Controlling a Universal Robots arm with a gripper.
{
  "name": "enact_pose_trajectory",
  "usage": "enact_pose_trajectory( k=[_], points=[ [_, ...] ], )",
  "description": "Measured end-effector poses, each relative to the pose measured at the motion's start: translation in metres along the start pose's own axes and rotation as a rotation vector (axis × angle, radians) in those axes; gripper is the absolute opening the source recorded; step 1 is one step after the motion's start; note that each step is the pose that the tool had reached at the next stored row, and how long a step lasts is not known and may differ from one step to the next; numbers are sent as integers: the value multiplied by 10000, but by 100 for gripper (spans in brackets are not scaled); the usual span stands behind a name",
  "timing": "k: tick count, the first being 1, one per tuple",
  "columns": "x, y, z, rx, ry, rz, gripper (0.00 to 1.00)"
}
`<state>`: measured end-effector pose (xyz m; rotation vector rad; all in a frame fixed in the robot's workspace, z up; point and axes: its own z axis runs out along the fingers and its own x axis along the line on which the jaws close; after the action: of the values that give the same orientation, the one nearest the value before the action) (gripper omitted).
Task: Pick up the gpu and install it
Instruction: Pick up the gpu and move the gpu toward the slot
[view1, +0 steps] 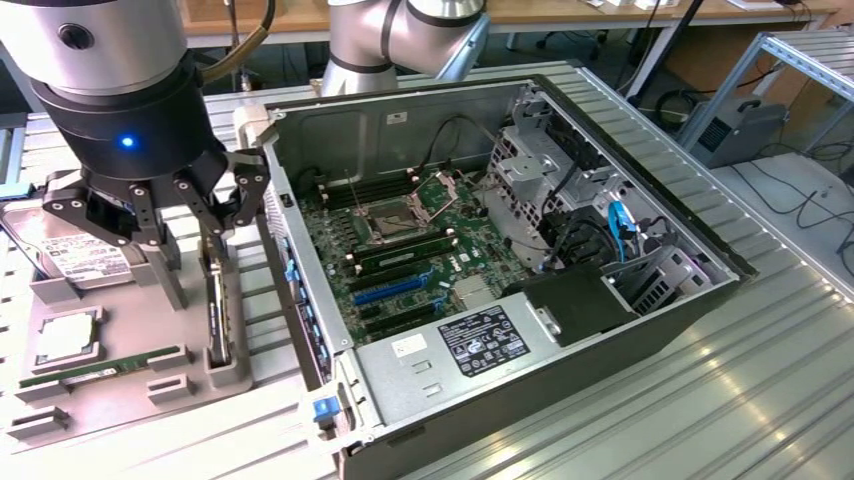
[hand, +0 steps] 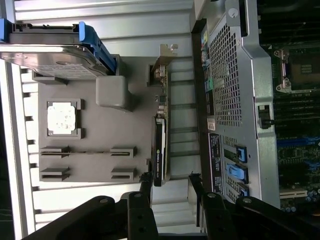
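1. Lying closest in the exterior view, a thin green memory stick (view1: 100, 368) sat in the gray holder tray (view1: 120, 400) on the ribbed metal table (view1: 694, 400).
2. Just behind the stick, a square computer chip (view1: 64, 338) lay flat in its own pocket on the tray.
3. Next came the gpu (view1: 214, 300), the thing to be picked up. It stood on its thin edge in a slot on the side of the tray closest to the computer case (view1: 561, 400). In the wrist view the gpu (hand: 159, 145) showed its pale metal end piece at the end far from the fingers.
4. The gripper (view1: 184, 228) hung right above the gpu. Its fingers (hand: 145, 184) were partly open and held nothing. They did not look to be touching the card.
5. Behind the gripper, a silver hard drive (view1: 67, 262) rested on the tray.
6. On the exterior view's right, the computer case lay open, with the green main board (view1: 400, 230) showing inside.
7. Farthest back, the gray robot arm (view1: 387, 40) rose behind the case.
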<state>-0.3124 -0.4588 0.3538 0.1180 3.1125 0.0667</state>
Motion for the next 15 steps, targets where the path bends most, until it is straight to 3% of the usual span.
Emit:
enact_pose_trajectory(
  k=[15],
  points=[
    [1,-2,38,0,-1,0,42]
  ],
)
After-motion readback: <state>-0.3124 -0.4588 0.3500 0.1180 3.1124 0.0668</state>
